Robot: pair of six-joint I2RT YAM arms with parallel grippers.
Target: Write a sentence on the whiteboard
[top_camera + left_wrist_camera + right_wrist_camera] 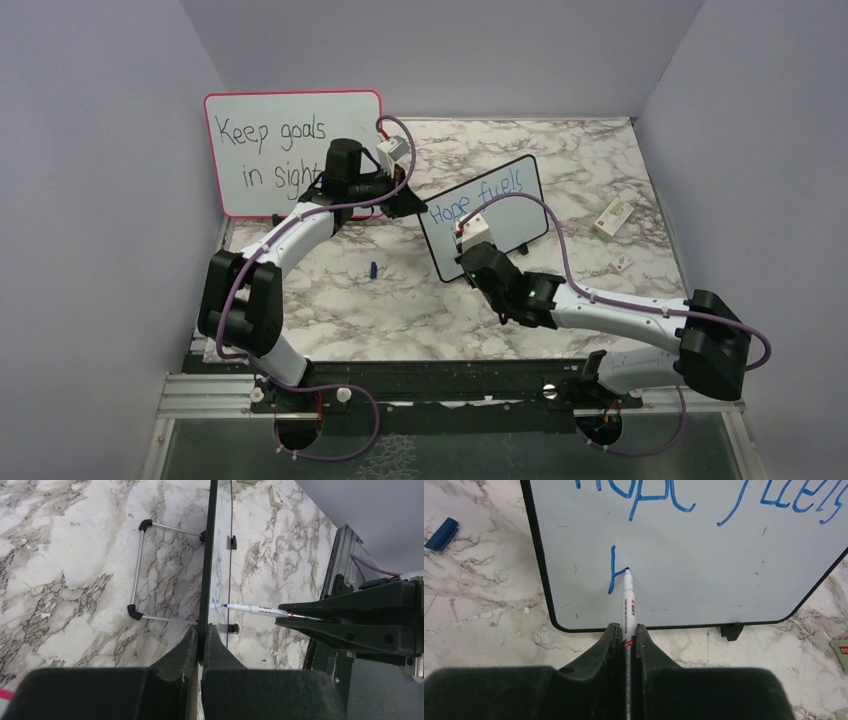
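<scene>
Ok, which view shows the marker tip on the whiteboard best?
The right wrist view: the marker runs straight out from the right fingers, its tip on the whiteboard at a short blue stroke. The left wrist view shows it side-on, against the board's edge. In the top view the right arm hides it.

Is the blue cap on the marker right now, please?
No, the blue cap lies on the table beside the whiteboard, off the marker.

Pale lavender walls; marbled white-grey tabletop.

Whiteboard right of larger board, cap on table before them.
</scene>
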